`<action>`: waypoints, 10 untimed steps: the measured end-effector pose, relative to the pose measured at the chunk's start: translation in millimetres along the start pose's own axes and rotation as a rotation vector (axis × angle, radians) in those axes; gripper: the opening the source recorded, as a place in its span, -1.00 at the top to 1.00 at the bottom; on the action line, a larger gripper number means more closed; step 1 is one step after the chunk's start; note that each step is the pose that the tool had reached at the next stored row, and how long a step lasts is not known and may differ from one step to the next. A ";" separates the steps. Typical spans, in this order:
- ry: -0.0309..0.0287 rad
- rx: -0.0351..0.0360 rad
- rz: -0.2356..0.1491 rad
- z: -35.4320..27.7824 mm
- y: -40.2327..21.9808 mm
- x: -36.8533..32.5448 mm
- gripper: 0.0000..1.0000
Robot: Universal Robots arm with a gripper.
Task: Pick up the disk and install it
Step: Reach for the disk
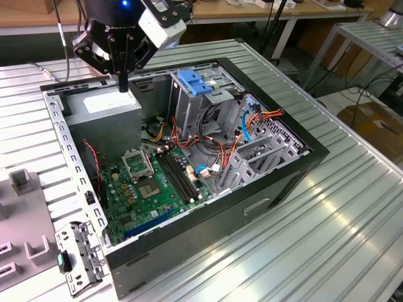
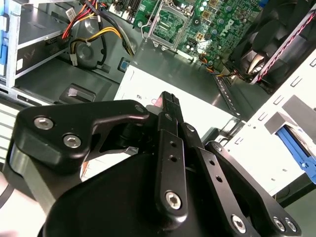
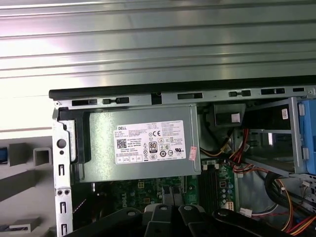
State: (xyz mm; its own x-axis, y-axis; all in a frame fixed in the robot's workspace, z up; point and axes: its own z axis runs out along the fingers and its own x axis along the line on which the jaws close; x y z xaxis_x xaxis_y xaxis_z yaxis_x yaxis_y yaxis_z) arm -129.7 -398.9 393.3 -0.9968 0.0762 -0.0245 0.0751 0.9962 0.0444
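So the gripper (image 1: 123, 84) hangs just over the PSU (image 1: 104, 104), a plain grey sheet-metal box with a white sticker. The PSU sits in the corner of the open black case (image 1: 252, 207) toward the exterior view's left. The jaws look pinched right together, matte black fingers (image 2: 170, 111) meeting at one tip with nothing between them. The disk (image 2: 296, 143) isn't in hand. All I can make out of it is a bit of ridged blue plastic rail in the second wrist view, outside the case's perforated wall, just beside a grey block (image 2: 291, 116). Its metal face and label are cut off, so I'm not fully sure of it. Inside the case there's a glossy green motherboard (image 1: 148, 189), bundled red and orange wires, and a tall folded-steel cage (image 1: 189, 107) with a blue plastic handle (image 1: 192, 82). Everything sits on a ribbed aluminium table (image 1: 315, 239).
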 end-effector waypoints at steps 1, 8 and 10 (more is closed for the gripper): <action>0.0000 0.0001 0.000 0.0 0.0 0.3 0.79; 0.0000 0.0001 0.000 -0.1 -0.2 3.3 0.79; 0.0000 0.0000 0.000 -0.1 -0.3 4.0 0.79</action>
State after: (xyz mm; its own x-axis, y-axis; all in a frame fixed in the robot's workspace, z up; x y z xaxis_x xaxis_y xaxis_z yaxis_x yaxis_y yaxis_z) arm -133.7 -398.9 393.3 -0.9968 0.0762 -0.0245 0.0751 0.9962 0.0444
